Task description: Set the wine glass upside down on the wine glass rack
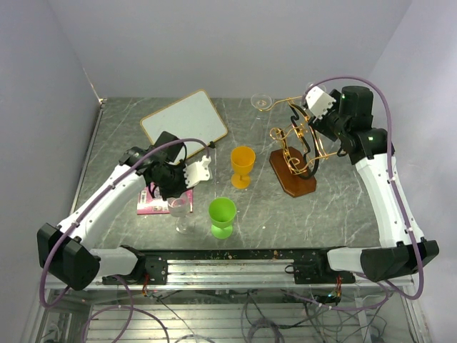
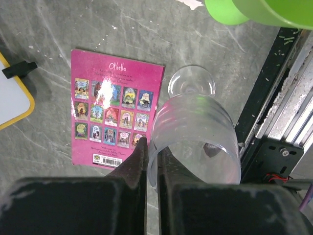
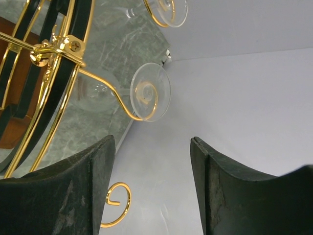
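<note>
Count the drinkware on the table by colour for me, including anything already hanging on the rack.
Clear: 3, the wine glass in the left gripper plus two hung glasses on the wine glass rack
Orange: 1, the orange goblet
Green: 1, the green goblet
Total: 5

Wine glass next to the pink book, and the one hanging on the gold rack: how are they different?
The wine glass by the book stands upright on the table; the hanging glass is upside down, its foot on a curl of the rack. The left gripper pinches the first one's rim; the open right gripper holds nothing. Both are clear and stemmed.
</note>
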Robot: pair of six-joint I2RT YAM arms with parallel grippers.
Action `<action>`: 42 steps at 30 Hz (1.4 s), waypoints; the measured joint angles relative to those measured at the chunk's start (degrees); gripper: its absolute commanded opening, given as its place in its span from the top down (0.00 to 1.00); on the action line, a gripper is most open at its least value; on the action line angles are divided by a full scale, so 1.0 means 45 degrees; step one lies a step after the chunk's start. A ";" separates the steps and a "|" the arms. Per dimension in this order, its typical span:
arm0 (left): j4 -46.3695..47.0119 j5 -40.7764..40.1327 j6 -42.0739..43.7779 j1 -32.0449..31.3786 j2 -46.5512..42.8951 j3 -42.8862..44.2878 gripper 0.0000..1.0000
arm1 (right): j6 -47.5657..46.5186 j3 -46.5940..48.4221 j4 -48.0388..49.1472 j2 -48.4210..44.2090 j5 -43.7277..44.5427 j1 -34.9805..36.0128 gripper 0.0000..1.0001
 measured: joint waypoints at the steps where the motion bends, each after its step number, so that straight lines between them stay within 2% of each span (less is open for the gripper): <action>1: -0.0102 -0.0005 0.0083 -0.0005 -0.0015 0.0019 0.93 | -0.0010 0.0000 0.0049 0.0024 0.0083 0.0000 0.30; 3: -0.0423 -0.0005 0.0277 -0.0010 -0.0049 0.0151 0.93 | -0.0005 0.0053 0.0102 0.0131 0.0175 0.0000 0.26; 9: -0.1039 0.0039 0.0962 -0.0010 -0.0860 0.0845 0.93 | 0.0340 0.1059 0.0010 0.0835 0.0151 -0.0019 0.03; 11: -0.1282 0.0049 0.1180 -0.0010 -0.1224 0.1360 0.93 | 0.0588 0.1647 -0.0078 0.1098 0.0053 -0.0063 0.01; 19: -0.1457 0.0058 0.1098 -0.0015 -0.1593 0.3973 0.93 | 0.1579 0.2992 0.0282 0.1715 0.0029 -0.0155 0.00; 27: -0.0505 0.0053 -0.0923 0.0141 -0.0855 0.6717 0.93 | 0.2939 0.4420 0.0408 0.2259 -0.1253 -0.0175 0.00; 31: 0.0457 0.0199 -0.2404 0.0617 -0.0291 0.7684 0.93 | 0.3891 0.5547 0.0223 0.2472 -0.2657 -0.0180 0.01; 35: 0.1428 0.0427 -0.3910 0.0971 0.0146 0.8349 0.93 | 0.4736 0.6645 0.0126 0.2803 -0.5032 -0.0180 0.01; 42: 0.3133 0.0641 -0.5770 0.1020 0.0767 0.9000 0.93 | 0.7130 0.6771 0.0529 0.3245 -0.9394 -0.0175 0.10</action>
